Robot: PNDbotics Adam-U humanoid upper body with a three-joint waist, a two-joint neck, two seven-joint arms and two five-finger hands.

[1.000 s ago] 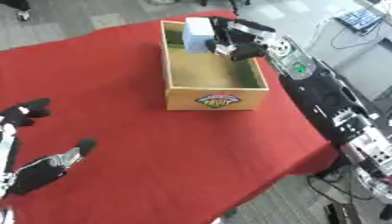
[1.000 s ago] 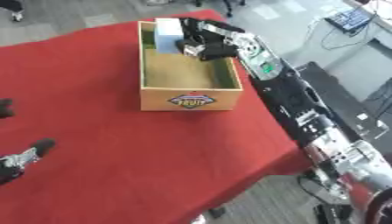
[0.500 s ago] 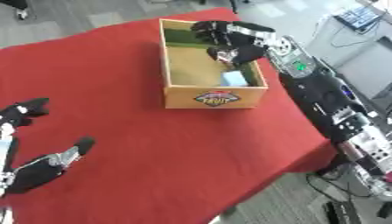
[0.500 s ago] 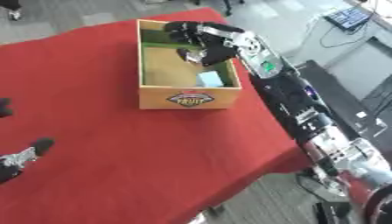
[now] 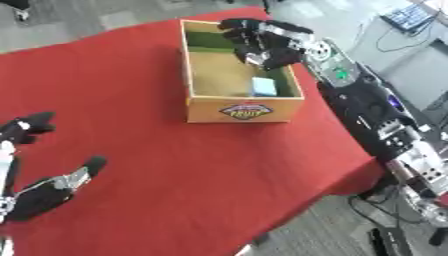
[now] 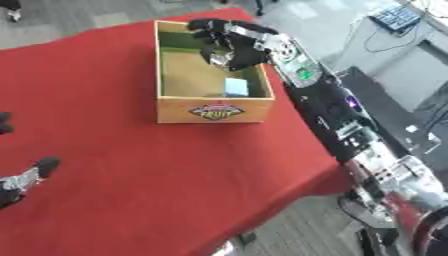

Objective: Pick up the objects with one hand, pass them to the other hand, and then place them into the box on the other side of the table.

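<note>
Right robot hand (image 5: 258,42) empty above upright pale-blue object (image 5: 263,86).

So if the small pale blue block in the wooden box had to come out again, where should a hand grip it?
Probably from above, pinching the small pale blue block across its free faces: it sits in the wooden box's near right corner.

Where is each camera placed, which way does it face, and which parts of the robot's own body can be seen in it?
Left eye view: in the head, facing down at the red table; right hand over the wooden box, left hand idle at lower left.
Right eye view: beside it, same direction; only the left hand's fingers at the left edge.
Both share the box, a pale blue object inside it, and the right arm.
</note>
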